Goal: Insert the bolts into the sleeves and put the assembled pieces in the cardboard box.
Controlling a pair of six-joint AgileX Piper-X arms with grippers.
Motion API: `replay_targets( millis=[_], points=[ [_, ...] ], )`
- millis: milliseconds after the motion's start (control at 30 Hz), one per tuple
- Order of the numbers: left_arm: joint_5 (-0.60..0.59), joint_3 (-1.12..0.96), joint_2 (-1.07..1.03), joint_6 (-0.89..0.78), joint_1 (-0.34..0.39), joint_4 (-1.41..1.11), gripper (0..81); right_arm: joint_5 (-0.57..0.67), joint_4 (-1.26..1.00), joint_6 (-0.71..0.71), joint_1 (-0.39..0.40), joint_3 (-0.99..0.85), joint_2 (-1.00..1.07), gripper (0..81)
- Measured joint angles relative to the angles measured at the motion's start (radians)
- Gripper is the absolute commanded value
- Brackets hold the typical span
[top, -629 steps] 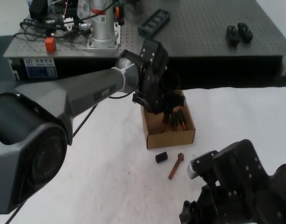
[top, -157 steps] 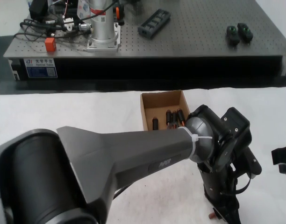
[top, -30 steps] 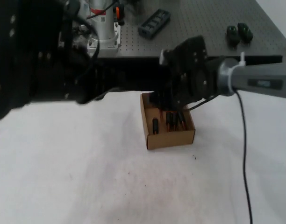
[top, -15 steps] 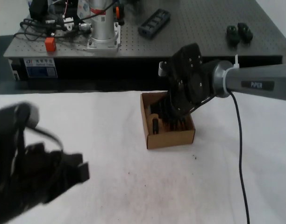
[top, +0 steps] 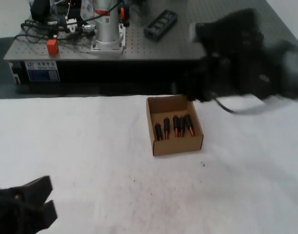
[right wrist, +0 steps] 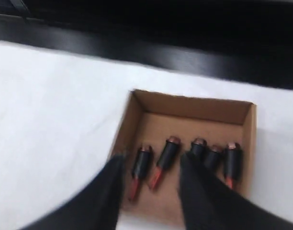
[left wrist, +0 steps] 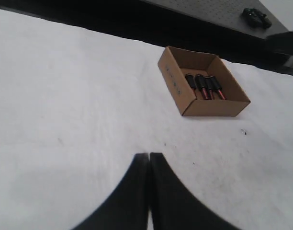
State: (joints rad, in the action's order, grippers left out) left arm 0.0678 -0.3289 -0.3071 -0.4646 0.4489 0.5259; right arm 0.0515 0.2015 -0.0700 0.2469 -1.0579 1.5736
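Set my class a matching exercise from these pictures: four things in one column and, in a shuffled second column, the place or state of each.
Column one:
1. left hand
2. right hand
3. assembled pieces
4. orange block

Column two:
A. lying in the cardboard box
B. shut, fingers touching
C. on the perforated metal table at the back
D. open, fingers apart

Pairs: 1-B, 2-D, 3-A, 4-C.
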Motion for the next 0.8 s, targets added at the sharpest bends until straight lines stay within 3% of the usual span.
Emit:
replay_targets(
  millis=[167,267,567,800],
  points=[
    [0.013,0.006,0.074,0.000,0.000,0.051,0.7,0.002,-0.079,-0.002,0.000,0.386,-0.387,28.1],
    [0.016,0.027,0.082,0.000,0.000,0.059,0.7,0.003,-0.071,-0.017,0.000,0.653,-0.727,28.1],
    [0.017,0.092,0.082,0.000,0.000,0.074,0.7,0.003,-0.057,-0.023,0.000,0.909,-1.123,28.1],
    [0.017,0.110,0.082,0.000,0.000,0.083,0.7,0.003,-0.007,-0.069,0.000,1.008,-1.234,28.1]
  ],
)
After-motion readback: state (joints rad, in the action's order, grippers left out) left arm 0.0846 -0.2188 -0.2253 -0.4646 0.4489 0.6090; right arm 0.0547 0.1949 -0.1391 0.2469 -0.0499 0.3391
